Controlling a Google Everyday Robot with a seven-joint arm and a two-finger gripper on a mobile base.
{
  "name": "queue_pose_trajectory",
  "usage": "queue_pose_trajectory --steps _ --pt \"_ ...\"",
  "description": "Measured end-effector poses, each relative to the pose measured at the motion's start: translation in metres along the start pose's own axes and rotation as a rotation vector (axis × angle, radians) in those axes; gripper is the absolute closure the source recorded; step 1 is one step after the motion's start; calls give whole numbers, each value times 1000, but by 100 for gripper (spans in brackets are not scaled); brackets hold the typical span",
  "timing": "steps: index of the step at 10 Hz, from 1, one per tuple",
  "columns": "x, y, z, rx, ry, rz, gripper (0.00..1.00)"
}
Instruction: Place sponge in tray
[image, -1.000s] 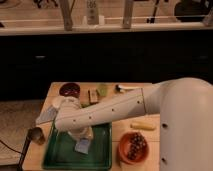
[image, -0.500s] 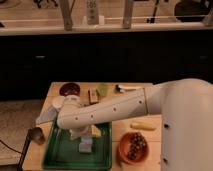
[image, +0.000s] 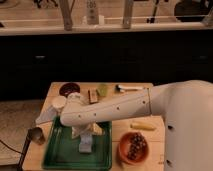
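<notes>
On the wooden worktop (image: 55, 90) at lower centre, the gripper (image: 86, 132) hangs above the green tray (image: 60, 159). The sponge (image: 86, 146) now lies in the tray just beneath; the fingers are open.

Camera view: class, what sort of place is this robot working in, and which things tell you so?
Probably a kitchen or canteen work area. A small wooden table holds a green tray, an orange bowl and a sponge, with a dark counter behind. The gripper hangs over the tray.
</notes>
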Motion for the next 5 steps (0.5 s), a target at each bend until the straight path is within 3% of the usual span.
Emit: queue_pose_trajectory --steps 5 --pt "0 -1 0 1 1 -2 20"
